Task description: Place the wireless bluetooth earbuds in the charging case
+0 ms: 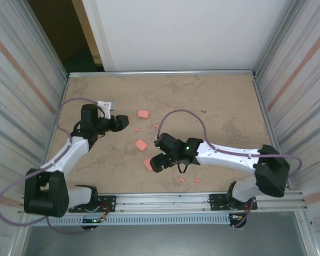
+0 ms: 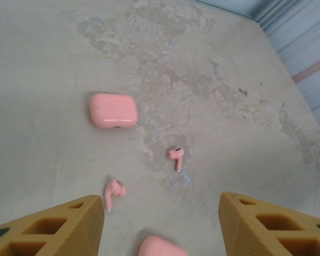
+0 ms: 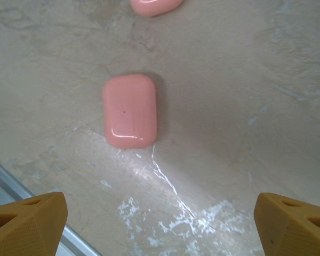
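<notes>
White arm links [image 1: 224,154], black joints [image 1: 45,194], lilac cables [image 1: 189,113], green lights [image 1: 187,143], mustard honeycombed jaws

No text, label, brand, number or sign can be read anywhere: the pink cases [image 3: 129,110], the earbuds [image 2: 176,156] and the worktop [image 1: 218,101] are all plain

Far case [image 1: 143,113]: pink, rounded, closed, flat.
Mid case [image 1: 141,144]: alike, closed.
Near case [image 1: 148,164]: closed, flat.
Far earbuds [image 1: 136,129]: two, salmon, stemmed, loose between far and mid cases.
Near earbuds [image 1: 181,180]: two, by front edge.
</notes>
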Controlling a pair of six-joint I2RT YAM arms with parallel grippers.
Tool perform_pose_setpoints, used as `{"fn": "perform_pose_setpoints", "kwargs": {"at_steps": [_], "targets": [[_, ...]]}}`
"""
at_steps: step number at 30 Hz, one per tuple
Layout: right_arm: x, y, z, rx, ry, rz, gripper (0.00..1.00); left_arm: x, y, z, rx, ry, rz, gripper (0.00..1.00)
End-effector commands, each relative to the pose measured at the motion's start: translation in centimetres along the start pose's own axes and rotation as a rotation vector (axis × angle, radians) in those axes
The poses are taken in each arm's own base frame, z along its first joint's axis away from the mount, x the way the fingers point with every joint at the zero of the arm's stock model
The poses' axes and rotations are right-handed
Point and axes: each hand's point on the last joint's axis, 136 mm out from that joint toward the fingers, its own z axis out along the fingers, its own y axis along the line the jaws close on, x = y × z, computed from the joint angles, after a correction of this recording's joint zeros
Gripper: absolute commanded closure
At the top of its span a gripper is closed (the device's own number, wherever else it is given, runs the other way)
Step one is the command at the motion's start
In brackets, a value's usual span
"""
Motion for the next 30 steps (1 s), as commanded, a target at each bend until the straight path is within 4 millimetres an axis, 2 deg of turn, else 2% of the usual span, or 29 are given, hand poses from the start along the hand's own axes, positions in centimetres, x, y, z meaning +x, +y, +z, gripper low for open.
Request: {"fn": "perform_pose_setpoints", "kwargs": {"at_steps": [1,9,15,30], "targets": [[-1.1,1.4,1.1,-0.001,0.003,-0.044,0.12,0.4,1.1,-1.8,-0.09,-0.055,-0.013,0.38],[-0.8,3.1,4.6,0.03,0.082,-0.12,0.17,3.2,1.6,-4.0,-0.136,-0.085,-0.053,0.34],[-0.1,3.2,6.4,0.068,0.135,-0.15,0.21,4.8,1.7,-4.7,-0.142,-0.08,-0.078,0.32],[0.5,2.6,8.7,0.12,0.181,-0.187,0.34,5.2,1.5,-4.9,-0.132,-0.082,-0.098,0.31]]}}
